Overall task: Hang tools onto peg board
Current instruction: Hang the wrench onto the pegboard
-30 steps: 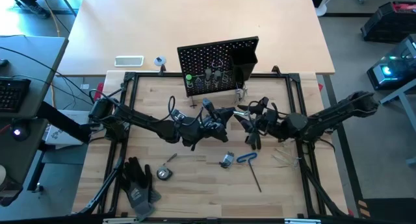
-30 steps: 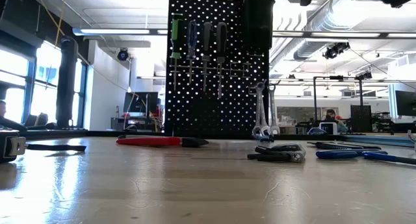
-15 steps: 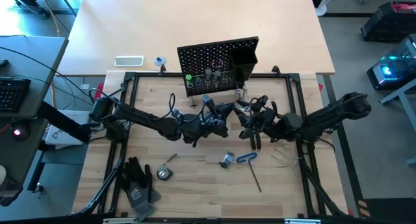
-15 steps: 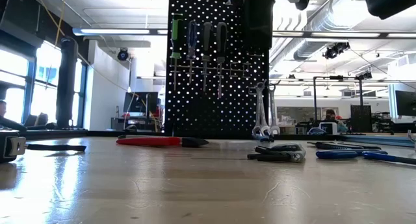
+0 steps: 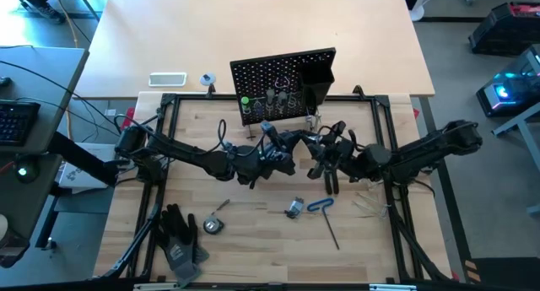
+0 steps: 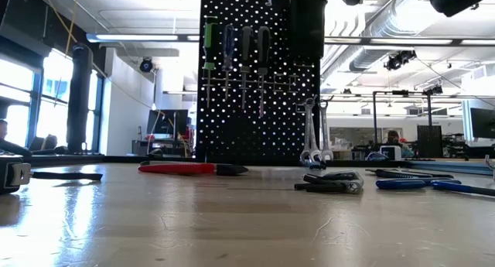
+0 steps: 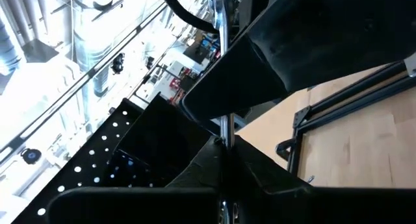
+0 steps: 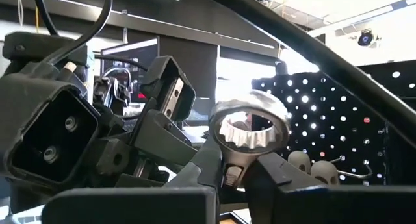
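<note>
I am holding one wrench (image 8: 250, 130) in the air, just in front of the peg board (image 5: 270, 72). Both arms meet there. The left gripper (image 7: 224, 145) is pinched tight on the thin bar of the wrench. The right gripper (image 8: 234, 164) has its fingers close on the bar just under the ring end, and I think it has a grip.

I think this is the pass from one arm to the other. Next, the left gripper should let go and back off. Then the right arm must carry the wrench to a free spot on the board, and it must not bump the tools there.

On the board I count four screwdrivers (image 6: 234, 58) and two wrenches (image 6: 313, 135). On the table I count one red-black tool (image 6: 193, 168), one pliers (image 6: 329, 182), one hex key (image 5: 321, 205) and two gloves (image 5: 179, 239).
</note>
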Controlling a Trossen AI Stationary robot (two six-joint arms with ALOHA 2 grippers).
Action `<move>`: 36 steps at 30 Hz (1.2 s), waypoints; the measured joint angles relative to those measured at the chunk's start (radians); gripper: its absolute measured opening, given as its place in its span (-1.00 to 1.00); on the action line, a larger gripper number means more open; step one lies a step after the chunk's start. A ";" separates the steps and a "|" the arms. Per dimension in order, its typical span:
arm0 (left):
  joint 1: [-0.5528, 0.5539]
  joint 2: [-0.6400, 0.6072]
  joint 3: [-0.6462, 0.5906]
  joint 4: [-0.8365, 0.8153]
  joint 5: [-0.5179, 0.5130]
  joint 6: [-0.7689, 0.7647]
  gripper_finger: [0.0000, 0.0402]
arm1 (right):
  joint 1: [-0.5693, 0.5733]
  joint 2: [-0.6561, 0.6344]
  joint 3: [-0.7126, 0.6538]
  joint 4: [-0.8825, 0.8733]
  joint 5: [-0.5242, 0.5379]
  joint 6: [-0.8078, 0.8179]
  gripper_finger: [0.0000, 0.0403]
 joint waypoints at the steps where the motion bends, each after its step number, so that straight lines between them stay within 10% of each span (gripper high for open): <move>1: 0.000 0.000 0.000 -0.008 0.002 -0.003 -0.94 | 0.000 0.000 0.001 -0.002 0.004 -0.003 -0.84; 18: -0.002 0.005 -0.001 -0.105 0.032 -0.101 -0.39 | 0.002 0.001 0.004 -0.042 0.008 -0.060 -0.97; 36: 0.021 0.005 -0.002 -0.053 -0.139 -0.093 -0.42 | -0.001 0.000 0.005 -0.049 -0.028 0.049 -0.97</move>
